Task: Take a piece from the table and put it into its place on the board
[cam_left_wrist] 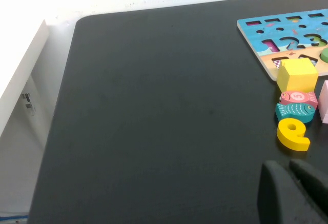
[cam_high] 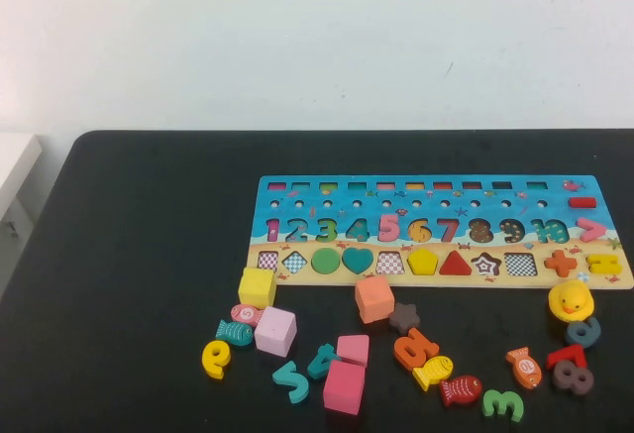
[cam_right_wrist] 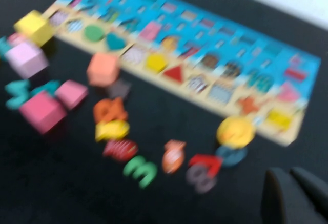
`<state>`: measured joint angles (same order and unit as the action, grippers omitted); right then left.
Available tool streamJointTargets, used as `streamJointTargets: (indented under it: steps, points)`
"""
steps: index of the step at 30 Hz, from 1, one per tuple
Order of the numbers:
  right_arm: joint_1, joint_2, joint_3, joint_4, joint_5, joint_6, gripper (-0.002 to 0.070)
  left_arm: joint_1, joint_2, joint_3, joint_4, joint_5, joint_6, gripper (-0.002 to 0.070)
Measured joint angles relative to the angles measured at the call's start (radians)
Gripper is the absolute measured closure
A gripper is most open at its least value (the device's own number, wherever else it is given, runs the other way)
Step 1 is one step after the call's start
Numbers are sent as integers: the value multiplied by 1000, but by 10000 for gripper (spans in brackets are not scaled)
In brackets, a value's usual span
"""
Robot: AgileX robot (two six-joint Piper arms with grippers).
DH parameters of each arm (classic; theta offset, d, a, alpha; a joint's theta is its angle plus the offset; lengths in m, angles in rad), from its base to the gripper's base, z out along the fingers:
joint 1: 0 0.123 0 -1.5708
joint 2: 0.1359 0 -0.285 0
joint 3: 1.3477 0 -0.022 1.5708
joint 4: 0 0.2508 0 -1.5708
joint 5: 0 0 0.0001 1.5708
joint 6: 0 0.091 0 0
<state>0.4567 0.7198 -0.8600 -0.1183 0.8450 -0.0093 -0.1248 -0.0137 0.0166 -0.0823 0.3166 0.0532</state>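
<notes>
The number-and-shape board (cam_high: 436,282) lies at mid-table, with several empty slots. Loose pieces lie in front of it: a yellow cube (cam_high: 257,286), a lilac cube (cam_high: 275,331), an orange cube (cam_high: 373,298), a brown star (cam_high: 403,316), a green 3 (cam_high: 503,404), a red 7 (cam_high: 567,355) and several fish. Neither arm shows in the high view. My left gripper (cam_left_wrist: 284,166) is shut and empty, held well above the table, short of a yellow digit (cam_left_wrist: 293,134) left of the board (cam_left_wrist: 256,29). My right gripper (cam_right_wrist: 287,172) is shut and empty, high above the table, far from the yellow duck (cam_right_wrist: 234,130).
A yellow duck (cam_high: 571,300) sits at the board's front right corner. Two pink blocks (cam_high: 344,386) lie near the front edge. A white shelf (cam_left_wrist: 20,70) stands off the table's left edge. A white wall rises behind the black table.
</notes>
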Motion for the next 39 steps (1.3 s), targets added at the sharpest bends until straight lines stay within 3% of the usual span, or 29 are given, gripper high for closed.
streamJointTargets:
  steps: [8,16,19,23,28,33,39]
  points:
    - [0,-36,22,210,136,0,657,0,0,0,0,0,0,677]
    - [-25,-77,58,217,111,-91,657,0,0,0,0,0,0,677]
    - [-130,-179,149,231,-10,-192,657,0,0,0,0,0,-5,677]
    - [-302,-365,362,240,-328,-318,657,0,0,0,0,0,-5,677]
    - [-475,-533,616,240,-642,-354,657,0,0,0,0,0,-5,677]
    - [-619,-686,821,240,-696,-360,657,0,0,0,0,0,-5,677]
    - [-638,-731,884,229,-621,-364,657,0,0,0,0,0,-5,677]
